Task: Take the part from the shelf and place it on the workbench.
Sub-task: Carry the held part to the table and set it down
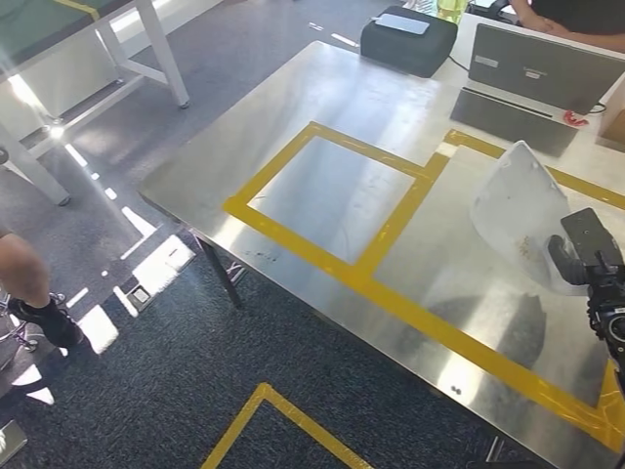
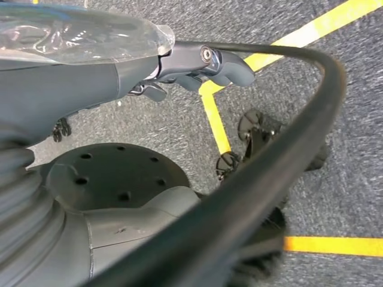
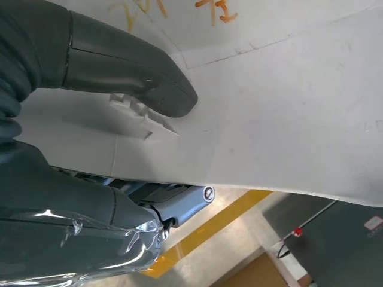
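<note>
Fig. legend. Right robot hand (image 1: 590, 269) holds the white, curved, shell-like plastic part (image 1: 520, 210) above the right end of the brushed-metal surface (image 1: 332, 107), w/ the part over the yellow-taped rectangle (image 1: 472, 342) nearest the robot. Right wrist view: thick grey thumb (image 3: 135, 72) pressed on the part's pale face (image 3: 280, 107), darker fingers beneath its edge, so the part is pinched, not resting loose. Orange scrawl near one edge of the part; illegible.

Step in hand (judged): carry/placement phase. Part is off the shelf and already over the surface, but its shadow lies apart from it, which suggests it isn't set down yet. Next move calls for lowering until the part's lower edge bears on the metal, then spreading the thumb and fingers and drawing the hand back w/o dragging the shell. Which taped bay is intended can't be told; a second yellow-taped square (image 1: 335, 191) lies left of the part.

Left robot hand (image 2: 198, 66): left wrist view looks down at grey carpet w/ yellow floor tape (image 2: 216, 125); fingers extended, nothing between them, approx. loosely open.

Containers: black padded case (image 1: 409, 39) at the far edge of the surface, lid shut, contents not visible; flat grey slab on its top. Open grey laptop (image 1: 545, 63) beside it. Person's arm at the far right.
</note>
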